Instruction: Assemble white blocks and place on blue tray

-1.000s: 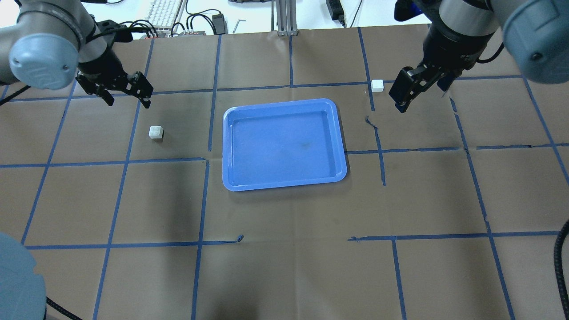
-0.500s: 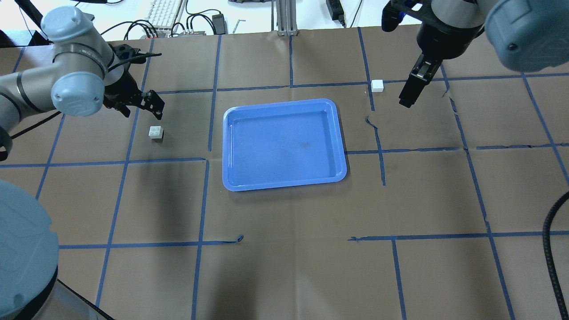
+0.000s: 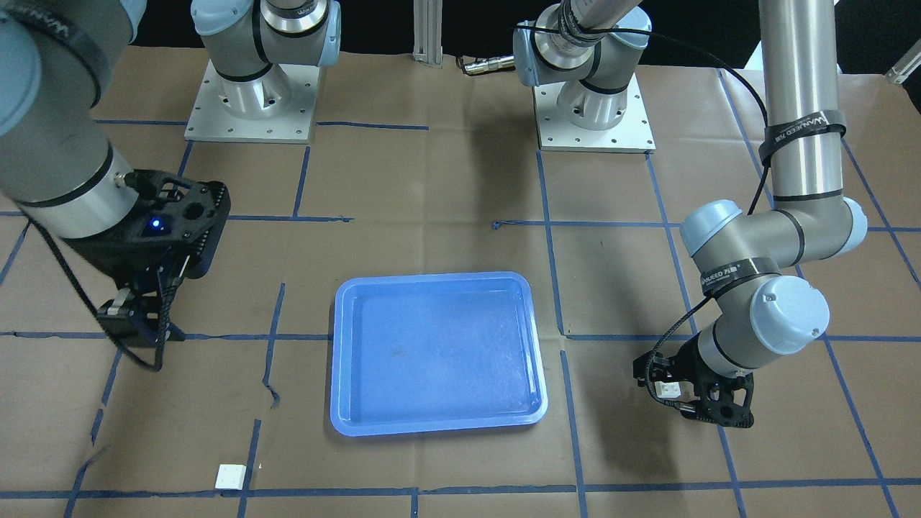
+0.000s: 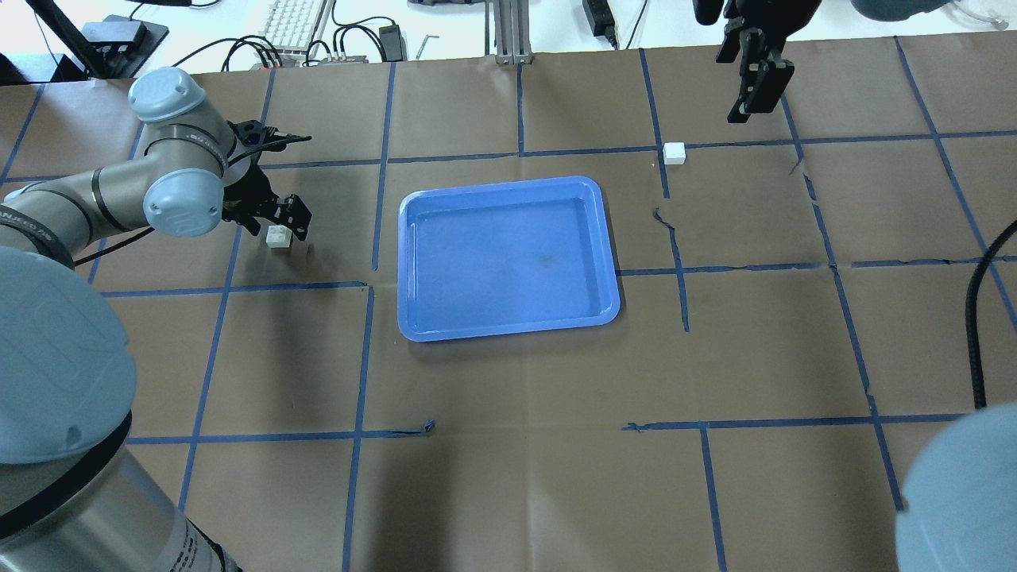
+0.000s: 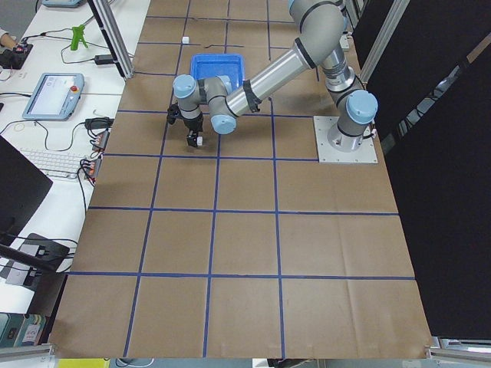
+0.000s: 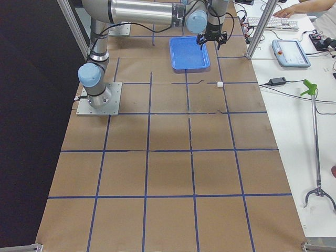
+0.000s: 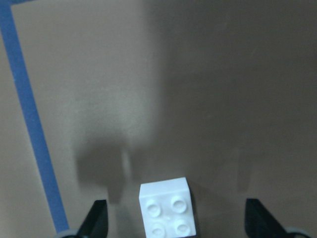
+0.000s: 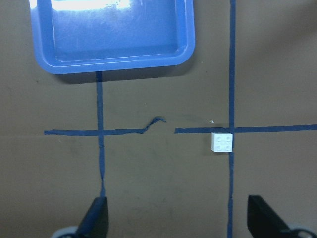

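One white block (image 4: 277,236) stands on the brown table left of the blue tray (image 4: 508,254). My left gripper (image 4: 280,229) is open and low around it; in the left wrist view the block (image 7: 166,206) sits between the fingertips (image 7: 96,218), studs up. It also shows in the front view (image 3: 669,389). The second white block (image 4: 674,152) lies beyond the tray's far right corner, on a tape crossing (image 8: 221,142). My right gripper (image 4: 751,95) is open and empty, raised well above and beyond that block.
Blue tape lines grid the brown paper. A keyboard (image 4: 294,20), cables and a metal post (image 4: 512,32) lie past the far edge. Both arm bases (image 3: 252,93) stand at the robot's side of the table.
My left gripper has moved down and toward the tray, and now straddles the left block. My right gripper has lowered a little and drawn back toward the far edge, away from the right block.
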Controlling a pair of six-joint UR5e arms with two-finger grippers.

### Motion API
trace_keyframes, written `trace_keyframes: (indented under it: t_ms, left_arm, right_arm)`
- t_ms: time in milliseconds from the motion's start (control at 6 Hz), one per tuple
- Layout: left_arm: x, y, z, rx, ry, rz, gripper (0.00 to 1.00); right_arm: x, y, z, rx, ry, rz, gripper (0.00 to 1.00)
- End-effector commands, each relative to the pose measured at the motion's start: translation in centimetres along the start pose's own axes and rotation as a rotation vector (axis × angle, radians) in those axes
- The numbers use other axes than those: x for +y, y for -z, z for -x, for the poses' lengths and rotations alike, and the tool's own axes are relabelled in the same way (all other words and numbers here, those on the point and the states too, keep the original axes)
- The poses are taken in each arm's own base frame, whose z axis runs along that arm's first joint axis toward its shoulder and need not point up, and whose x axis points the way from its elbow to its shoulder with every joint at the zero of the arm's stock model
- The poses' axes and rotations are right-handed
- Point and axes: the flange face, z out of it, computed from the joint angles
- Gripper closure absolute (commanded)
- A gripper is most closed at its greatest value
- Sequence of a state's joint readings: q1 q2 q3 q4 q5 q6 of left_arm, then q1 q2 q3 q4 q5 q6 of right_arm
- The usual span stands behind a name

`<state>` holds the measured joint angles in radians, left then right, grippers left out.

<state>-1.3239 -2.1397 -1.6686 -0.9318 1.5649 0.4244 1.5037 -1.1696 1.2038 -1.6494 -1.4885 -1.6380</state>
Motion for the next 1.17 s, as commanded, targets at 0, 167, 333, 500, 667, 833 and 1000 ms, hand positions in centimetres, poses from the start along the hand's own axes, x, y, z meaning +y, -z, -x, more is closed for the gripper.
trace_keyframes:
  t_ms: [0,167,333,500,667,833,1000]
  left_arm:
    - [0.0,0.0,0.1,-0.007,-0.008,0.003,0.77]
    - [-0.1,0.4,0.1,-0.011,-0.013,-0.003,0.84]
    - [-0.1,0.6,0.2,-0.015,-0.101,-0.006,0.87]
    - [-0.9,3.0,-1.8,-0.035,-0.210,-0.043,0.87]
    - [-1.6,5.0,-8.1,-0.051,-0.358,-0.069,0.87]
    - [-1.8,6.0,-15.3,-0.060,-0.537,-0.087,0.87]
    - [-1.6,5.7,-21.5,-0.072,-0.854,-0.093,0.87]
  right_arm:
    - [1.1,-2.6,-5.7,0.001,0.020,-0.014,0.01]
    - [1.2,-4.7,-6.6,-0.011,0.052,-0.105,0.00]
    - [4.1,-7.6,-7.4,-0.055,0.011,-0.132,0.00]
    - [6.6,-10.4,-7.9,-0.084,-0.030,-0.222,0.00]
    - [8.1,-13.8,-7.7,-0.107,-0.014,-0.288,0.00]
    - [8.2,-16.5,-7.4,-0.113,0.004,-0.400,0.00]
    - [10.6,-19.1,-7.4,-0.090,-0.029,-0.434,0.00]
